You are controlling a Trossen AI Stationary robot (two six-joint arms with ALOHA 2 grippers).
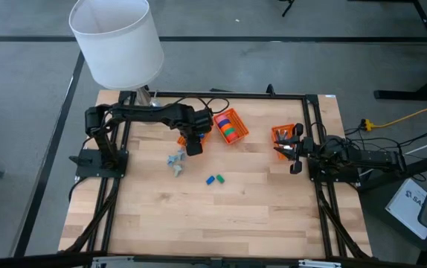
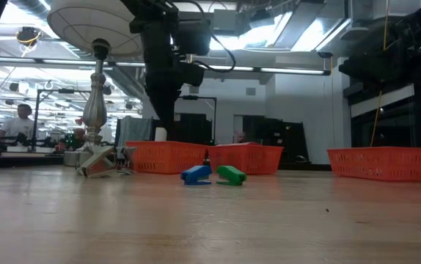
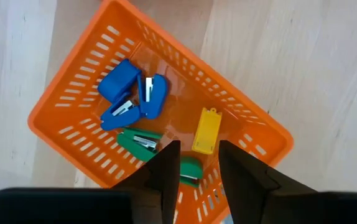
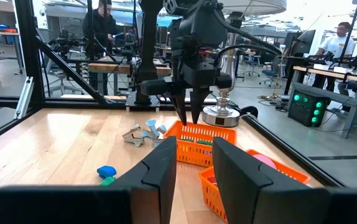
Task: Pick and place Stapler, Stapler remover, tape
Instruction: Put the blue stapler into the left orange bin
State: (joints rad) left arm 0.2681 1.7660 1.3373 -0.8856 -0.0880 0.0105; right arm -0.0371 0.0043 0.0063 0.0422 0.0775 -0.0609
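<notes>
While my left hand (image 3: 196, 163) hovers spread and empty over the orange mesh basket (image 3: 60, 93) of small staplers (image 3: 132, 99), a blue (image 1: 210, 179) and a green piece (image 1: 219, 178) plus grey removers (image 1: 175, 160) wait on the desk (image 1: 198, 216).

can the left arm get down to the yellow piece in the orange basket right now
Probably yes. The left gripper hangs over the orange basket, jaws apart, and nothing covers the yellow piece.
</notes>
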